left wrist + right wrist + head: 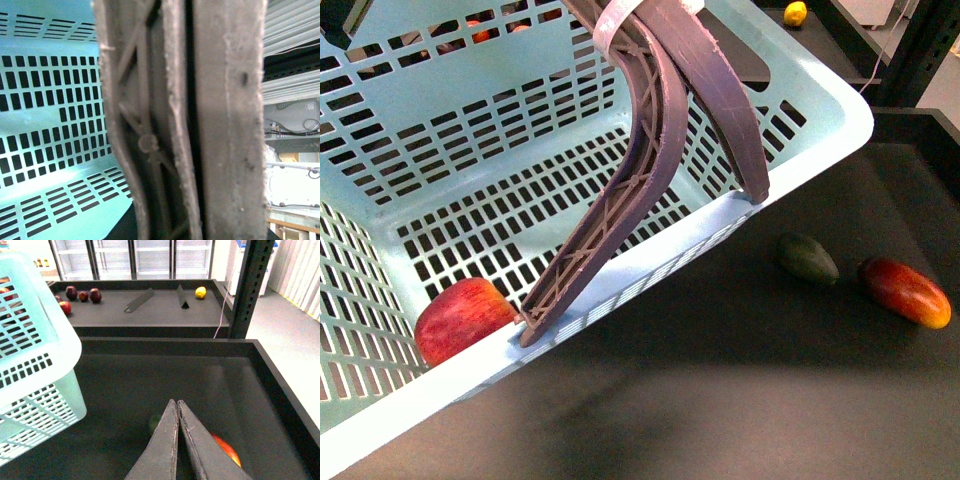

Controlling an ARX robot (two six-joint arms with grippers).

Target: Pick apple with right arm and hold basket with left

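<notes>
Front view looks down closely into the pale mint-blue slotted plastic basket (pixel 825 110). Left wrist view hugs its brown-mauve ribbed handles (pixel 225 120). Right wrist view looks out beyond its dark fingers (pixel 165 440) and shares the basket's corner.

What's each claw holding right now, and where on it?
Left claw, itself unseen, seemingly holds the basket by its paired handles; right claw is shut, empty.

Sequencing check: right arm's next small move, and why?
Probably open the right gripper and swing it toward the pale mint-blue plastic basket: its jaws are shut and empty over the black tray, while the round red apple lies in the basket's near corner.
</notes>
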